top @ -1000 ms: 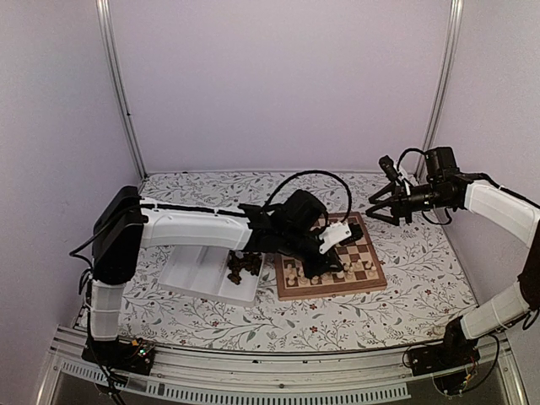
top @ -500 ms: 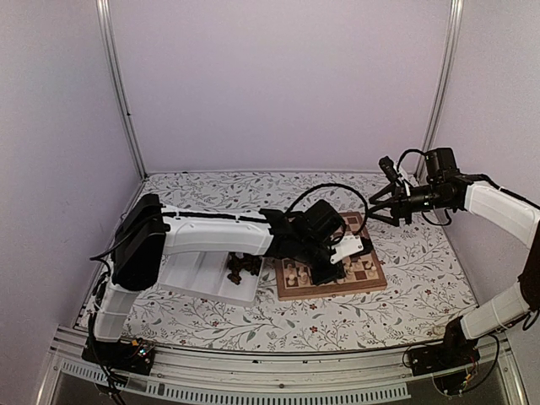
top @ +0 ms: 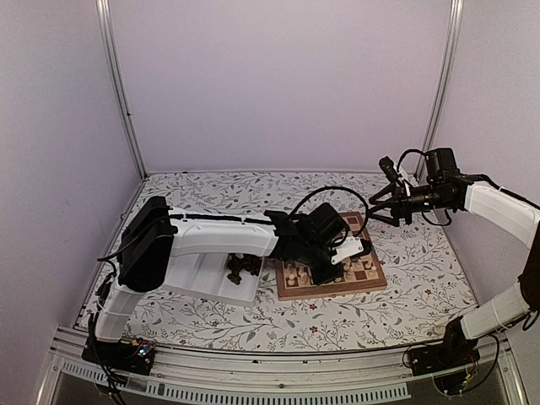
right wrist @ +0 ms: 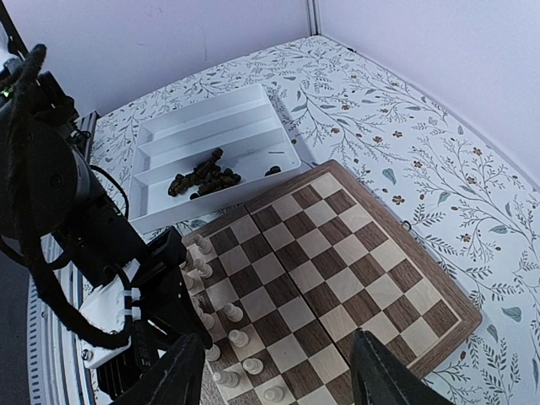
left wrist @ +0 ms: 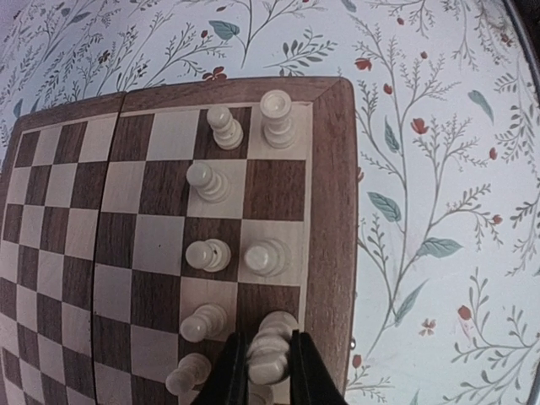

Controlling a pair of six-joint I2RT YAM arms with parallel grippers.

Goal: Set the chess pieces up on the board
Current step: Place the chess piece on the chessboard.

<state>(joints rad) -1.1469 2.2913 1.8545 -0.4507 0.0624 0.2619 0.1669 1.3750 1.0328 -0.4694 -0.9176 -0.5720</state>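
Left gripper (left wrist: pixel 268 375) lowered at the board (left wrist: pixel 325 211)'s near edge, jaws narrow, pinching a cream piece (left wrist: pixel 272 344) in the edge row. Right gripper (right wrist: pixel 278 371) hangs wide open at far right.

The chess pieces (left wrist: pixel 208 180) are cream or dark brown, the board (left wrist: pixel 160 187) brown-checkered, the tray (right wrist: pixel 211 118) white, the tabletop (left wrist: pixel 439 169) floral-printed.

Left arm (top: pixel 211 236): white shells, black joints, a black cable looping above the wrist.
Right arm (top: pixel 499 207): white shells, black joints, black cables by the wrist.
Left fingers (left wrist: pixel 229 380): black, tapered.
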